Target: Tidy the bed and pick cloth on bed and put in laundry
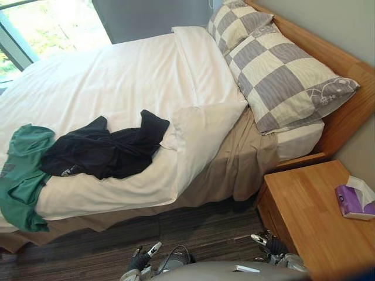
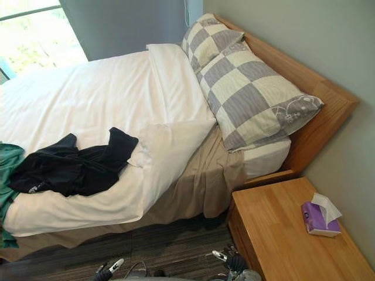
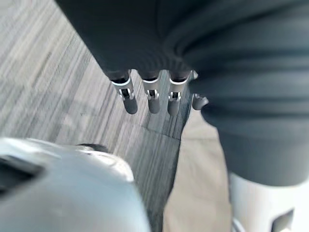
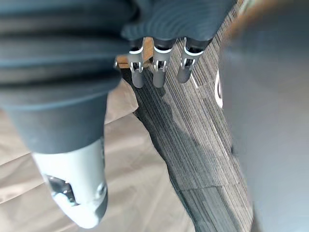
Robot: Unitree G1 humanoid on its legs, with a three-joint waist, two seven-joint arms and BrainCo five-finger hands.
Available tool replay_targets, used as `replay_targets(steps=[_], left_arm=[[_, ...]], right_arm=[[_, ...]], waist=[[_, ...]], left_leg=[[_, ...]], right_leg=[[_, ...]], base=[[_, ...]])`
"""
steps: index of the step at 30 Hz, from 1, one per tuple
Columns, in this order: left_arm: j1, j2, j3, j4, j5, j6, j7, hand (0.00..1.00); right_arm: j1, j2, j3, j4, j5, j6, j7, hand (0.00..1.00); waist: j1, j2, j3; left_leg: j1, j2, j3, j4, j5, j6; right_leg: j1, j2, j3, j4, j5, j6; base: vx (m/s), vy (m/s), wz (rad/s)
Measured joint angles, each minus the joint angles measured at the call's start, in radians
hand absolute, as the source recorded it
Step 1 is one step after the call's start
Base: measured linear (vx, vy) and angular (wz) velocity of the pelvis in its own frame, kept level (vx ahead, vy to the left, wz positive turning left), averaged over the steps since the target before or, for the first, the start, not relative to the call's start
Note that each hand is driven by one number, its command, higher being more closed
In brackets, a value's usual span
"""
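A black garment point(image 1: 105, 153) lies crumpled on the white duvet point(image 1: 117, 76) near the bed's front edge. A green garment point(image 1: 20, 175) lies beside it at the left and hangs over the bed's side. The duvet's corner point(image 1: 199, 132) is folded back by the pillows, baring a tan sheet point(image 1: 240, 164). My left hand point(image 1: 142, 257) hangs low over the floor in front of the bed, open and holding nothing, its fingers point(image 3: 152, 94) straight. My right hand point(image 1: 269, 244) hangs by the nightstand's corner, also open and holding nothing, with straight fingers point(image 4: 159, 72).
Two checkered pillows point(image 1: 281, 76) lean against the wooden headboard point(image 1: 345, 64). A wooden nightstand point(image 1: 310, 222) stands at the right with a purple tissue box point(image 1: 353, 203) on it. Dark striped carpet point(image 1: 193, 231) runs between me and the bed. A window point(image 1: 41, 23) is at the far left.
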Motion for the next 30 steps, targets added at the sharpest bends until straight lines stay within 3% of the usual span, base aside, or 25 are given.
replay_targets(steps=[3, 4, 5, 6, 7, 8, 9, 11, 13, 15, 16, 20, 25, 28, 30], left_arm=[[0.000, 0.060, -0.057, 0.018, 0.077, 0.003, 0.019, 0.00], [0.000, 0.066, -0.065, 0.020, 0.082, 0.003, 0.020, 0.00], [-0.003, 0.079, -0.090, 0.037, 0.116, 0.001, 0.031, 0.00], [-0.002, 0.080, -0.119, 0.039, 0.116, -0.002, 0.040, 0.00], [-0.002, 0.080, -0.129, 0.039, 0.116, -0.004, 0.042, 0.00], [0.001, 0.082, -0.156, 0.037, 0.116, -0.012, 0.049, 0.00], [0.002, 0.089, -0.173, 0.038, 0.116, -0.015, 0.049, 0.00], [0.001, 0.097, -0.193, 0.038, 0.119, -0.015, 0.049, 0.00], [0.000, 0.097, -0.207, 0.038, 0.152, -0.015, 0.049, 0.00], [-0.002, 0.103, -0.222, 0.038, 0.158, -0.015, 0.048, 0.00], [-0.004, 0.099, -0.229, 0.043, 0.183, -0.017, 0.049, 0.00], [-0.012, 0.077, -0.229, 0.051, 0.194, -0.040, 0.058, 0.00], [-0.002, 0.085, -0.226, 0.056, 0.194, -0.080, 0.058, 0.00], [0.004, 0.086, -0.208, 0.056, 0.196, -0.106, 0.056, 0.00], [0.006, 0.085, -0.186, 0.055, 0.221, -0.109, 0.055, 0.00]], right_arm=[[0.019, 0.044, -0.024, 0.018, 0.025, -0.029, -0.004, 0.00], [0.024, 0.050, -0.028, 0.018, 0.033, -0.038, -0.005, 0.00], [0.026, 0.056, -0.037, 0.017, 0.057, -0.060, -0.004, 0.00], [0.026, 0.052, -0.037, 0.017, 0.076, -0.076, -0.005, 0.00], [0.026, 0.051, -0.037, 0.016, 0.082, -0.083, -0.005, 0.00], [0.025, 0.055, -0.035, 0.013, 0.099, -0.108, -0.004, 0.00], [0.024, 0.061, -0.027, 0.012, 0.111, -0.119, 0.003, 0.00], [0.024, 0.065, -0.014, 0.012, 0.128, -0.126, 0.008, 0.00], [0.024, 0.074, 0.016, 0.012, 0.168, -0.144, 0.014, 0.00], [0.023, 0.075, 0.039, 0.000, 0.185, -0.152, 0.020, 0.00], [0.026, 0.073, 0.046, 0.000, 0.200, -0.164, 0.029, 0.00], [0.023, 0.068, 0.046, 0.000, 0.260, -0.183, 0.042, 0.00], [0.023, 0.075, 0.042, 0.009, 0.279, -0.182, 0.040, 0.00], [0.022, 0.077, 0.040, 0.016, 0.308, -0.181, -0.006, 0.00], [0.023, 0.088, 0.016, 0.017, 0.341, -0.183, -0.083, 0.00]], waist=[[0.006, -0.059, -0.002], [0.008, -0.065, -0.002], [0.006, -0.072, 0.000], [0.006, -0.060, 0.003], [0.006, -0.054, 0.002], [0.001, -0.033, 0.007], [-0.010, -0.036, 0.008], [-0.011, -0.037, 0.009], [-0.013, -0.033, 0.012], [-0.016, -0.034, 0.011], [-0.017, -0.031, 0.012], [-0.013, -0.010, 0.027], [-0.012, -0.024, 0.027], [-0.012, -0.028, 0.028], [-0.011, -0.035, 0.032]], left_leg=[[0.038, -0.092, -0.003, -0.082, 0.015, 0.030], [0.043, -0.105, -0.003, -0.094, 0.015, 0.037], [0.053, -0.133, -0.011, -0.118, 0.011, 0.060], [0.067, -0.144, -0.016, -0.136, 0.000, 0.069], [0.070, -0.145, -0.019, -0.141, -0.002, 0.072], [0.083, -0.145, -0.040, -0.156, -0.004, 0.085], [0.091, -0.144, -0.068, -0.165, -0.002, 0.103], [0.102, -0.139, -0.095, -0.171, -0.002, 0.112], [0.133, -0.123, -0.116, -0.183, -0.001, 0.110], [0.137, -0.122, -0.125, -0.183, -0.006, 0.103], [0.150, -0.128, -0.131, -0.186, -0.010, 0.091], [0.152, -0.113, -0.119, -0.190, -0.011, 0.063], [0.173, -0.093, -0.085, -0.190, -0.026, 0.019], [0.171, -0.088, -0.058, -0.190, -0.029, 0.011], [0.171, -0.089, -0.038, -0.190, -0.029, 0.010]], right_leg=[[0.027, -0.053, -0.002, -0.055, 0.054, 0.045], [0.032, -0.064, -0.002, -0.054, 0.062, 0.047], [0.029, -0.090, 0.000, -0.030, 0.085, 0.029], [0.008, -0.103, 0.005, 0.017, 0.110, -0.028], [0.001, -0.105, 0.009, 0.037, 0.118, -0.055], [-0.028, -0.093, 0.045, 0.092, 0.118, -0.074], [-0.032, -0.054, 0.085, 0.117, 0.077, -0.038], [-0.037, 0.008, 0.112, 0.124, 0.029, -0.022], [-0.051, 0.136, 0.120, 0.062, -0.008, -0.045], [-0.061, 0.191, 0.156, -0.021, -0.001, -0.063], [-0.047, 0.208, 0.165, -0.079, 0.030, -0.117], [-0.039, 0.226, 0.165, -0.098, 0.033, -0.118], [-0.012, 0.255, 0.187, -0.141, 0.043, -0.131], [-0.001, 0.270, 0.208, -0.194, 0.077, -0.127], [0.011, 0.273, 0.218, -0.230, 0.102, -0.122]], base=[[0.07, 0.219, 0.08], [0.09, 0.267, 0.10], [0.07, 0.216, 0.17], [0.09, 0.258, 0.19], [0.10, 0.188, 0.29], [0.13, 0.128, 0.50], [0.15, 0.088, 0.58], [0.14, 0.007, 0.55], [0.15, -0.031, 0.46], [0.10, -0.058, 0.27], [0.11, -0.062, 0.21], [0.13, -0.083, 0.00], [0.05, -0.053, -0.19], [0.01, -0.010, -0.23], [-0.03, 0.008, -0.14]])
